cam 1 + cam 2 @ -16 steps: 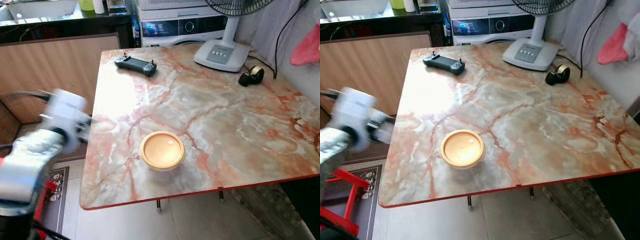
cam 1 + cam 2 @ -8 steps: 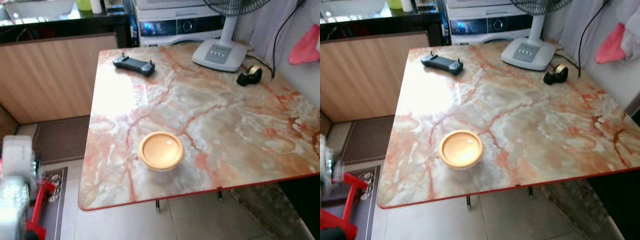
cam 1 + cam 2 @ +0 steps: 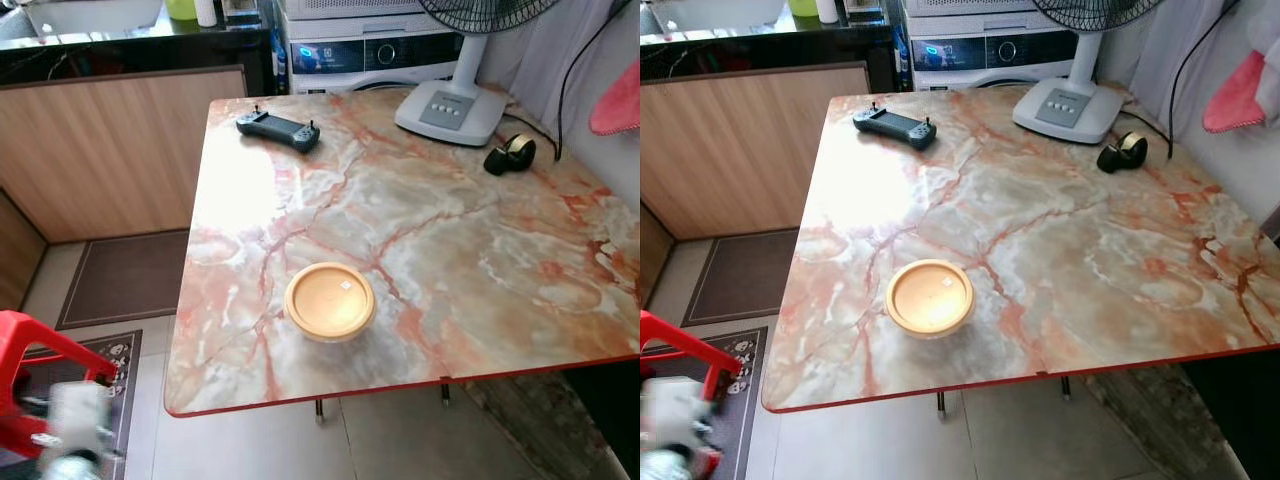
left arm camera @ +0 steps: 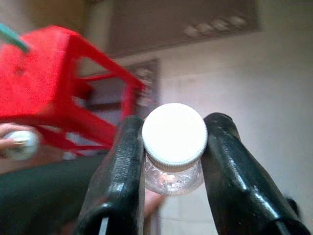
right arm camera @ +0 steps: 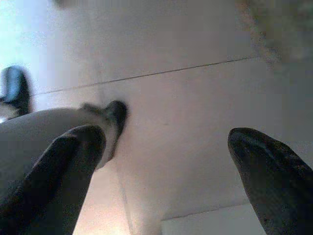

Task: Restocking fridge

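White-capped bottle (image 4: 173, 147) between left gripper (image 4: 171, 169) fingers

Pink-veined marble table (image 3: 450, 250), yellow lid (image 3: 329, 299), seemingly clear white-capped bottle (image 4: 173, 147).

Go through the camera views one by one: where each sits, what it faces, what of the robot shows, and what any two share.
Left eye view: head, looking down at the marble table and yellow-lidded container; blurred left arm low beside it.
Right eye view: same scene, slightly shifted.
Left wrist view: along the left gripper, shut on a white-capped bottle, red stool beyond.
Right wrist view: right gripper open over floor tiles.
Shared: the eyes and left wrist view show the stool.
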Controlling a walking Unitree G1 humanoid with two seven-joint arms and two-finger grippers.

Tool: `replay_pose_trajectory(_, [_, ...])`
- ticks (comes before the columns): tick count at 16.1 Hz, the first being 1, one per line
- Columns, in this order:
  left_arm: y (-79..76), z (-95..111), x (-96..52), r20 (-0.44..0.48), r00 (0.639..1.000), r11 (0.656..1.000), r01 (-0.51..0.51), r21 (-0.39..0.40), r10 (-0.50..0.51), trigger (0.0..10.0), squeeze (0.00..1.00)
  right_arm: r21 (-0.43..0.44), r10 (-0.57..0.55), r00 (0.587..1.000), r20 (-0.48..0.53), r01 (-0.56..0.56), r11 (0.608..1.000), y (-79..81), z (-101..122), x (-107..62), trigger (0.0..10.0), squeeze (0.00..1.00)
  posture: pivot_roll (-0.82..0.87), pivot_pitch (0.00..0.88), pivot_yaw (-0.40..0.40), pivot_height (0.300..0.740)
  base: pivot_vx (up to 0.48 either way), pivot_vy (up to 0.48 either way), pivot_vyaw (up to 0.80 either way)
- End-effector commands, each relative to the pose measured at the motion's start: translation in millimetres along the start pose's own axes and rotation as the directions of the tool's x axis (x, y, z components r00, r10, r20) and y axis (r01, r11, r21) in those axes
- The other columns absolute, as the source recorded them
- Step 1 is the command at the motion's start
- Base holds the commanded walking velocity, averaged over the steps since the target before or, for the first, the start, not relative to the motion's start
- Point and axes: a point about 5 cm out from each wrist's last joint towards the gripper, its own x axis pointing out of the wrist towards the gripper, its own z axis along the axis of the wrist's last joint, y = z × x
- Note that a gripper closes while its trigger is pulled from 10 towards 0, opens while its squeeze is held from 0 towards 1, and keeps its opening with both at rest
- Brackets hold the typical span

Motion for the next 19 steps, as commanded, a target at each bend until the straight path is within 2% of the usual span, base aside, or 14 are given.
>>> replay_pose_trajectory(1, [-7.7, -9, 2.2, -0.005, 0.999, 0.999, 0.042, 0.032, -0.041, 10.0, 0.00, 0.020, -0.067, 0.998, 0.015, 0.067, 0.998, -3.7, -4, -1.5, 10.0, 0.00, 0.14, 0.076, -0.002, 0.740, 0.000, 0.000, 0.00])
replay_pose_trajectory(3, [-12.8, -17, 3.5, -0.028, 0.998, 0.998, 0.061, 0.026, -0.060, 10.0, 0.00, 0.048, -0.107, 0.994, 0.031, 0.105, 0.993, -4.4, -4, -1.8, 10.0, 0.00, 0.13, 0.075, 0.002, 0.740, 0.000, 0.000, 0.00])
replay_pose_trajectory(5, [-30.9, -42, 4.1, -0.119, 0.984, 0.988, 0.143, 0.058, -0.136, 10.0, 0.00, 0.061, -0.132, 0.991, 0.029, 0.130, 0.990, -4.0, -5, -1.8, 10.0, 0.00, 0.12, 0.069, 0.007, 0.740, 0.000, 0.000, 0.00])
replay_pose_trajectory(10, [-42.5, -75, 1.0, -0.265, 0.951, 0.978, 0.189, 0.082, -0.162, 10.0, 0.00, 0.069, -0.161, 0.987, 0.026, 0.159, 0.985, -3.3, -7, -2.0, 10.0, 0.00, 0.11, 0.055, 0.009, 0.740, 0.000, 0.000, 0.00])
replay_pose_trajectory(11, [-44.0, -85, -1.4, -0.315, 0.935, 0.976, 0.200, 0.087, -0.163, 10.0, 0.00, 0.083, -0.155, 0.987, 0.034, 0.151, 0.985, -1.6, -8, -1.9, 10.0, 0.00, 0.08, 0.051, 0.016, 0.740, 0.000, 0.000, 0.00])
replay_pose_trajectory(13, [-47.2, -88, -2.0, -0.324, 0.932, 0.981, 0.188, 0.052, -0.162, 10.0, 0.00, 0.078, -0.128, 0.991, 0.029, 0.126, 0.989, -1.8, -9, -2.2, 10.0, 0.00, 0.09, 0.041, 0.003, 0.740, 0.000, 0.000, 0.00])
replay_pose_trajectory(15, [-50.0, -88, -1.6, -0.325, 0.931, 0.979, 0.196, 0.059, -0.167, 10.0, 0.00, 0.074, -0.114, 0.993, 0.024, 0.112, 0.991, -1.7, -9, -2.4, 10.0, 0.00, 0.09, 0.035, 0.000, 0.740, 0.000, 0.000, 0.00])
replay_pose_trajectory(18, [-56.1, -91, -2.6, -0.342, 0.926, 0.986, 0.169, -0.007, -0.161, 10.0, 0.00, 0.067, -0.068, 0.998, 0.018, 0.066, 0.996, 1.1, -11, -2.2, 10.0, 0.00, 0.07, 0.026, 0.007, 0.740, 0.000, 0.000, 0.00])
replay_pose_trajectory(19, [-57.5, -92, -2.6, -0.346, 0.924, 0.985, 0.173, -0.005, -0.164, 10.0, 0.00, 0.077, -0.072, 0.997, 0.022, 0.070, 0.995, 0.7, -11, -2.3, 10.0, 0.00, 0.07, 0.038, 0.002, 0.740, 0.000, 0.000, 0.00])
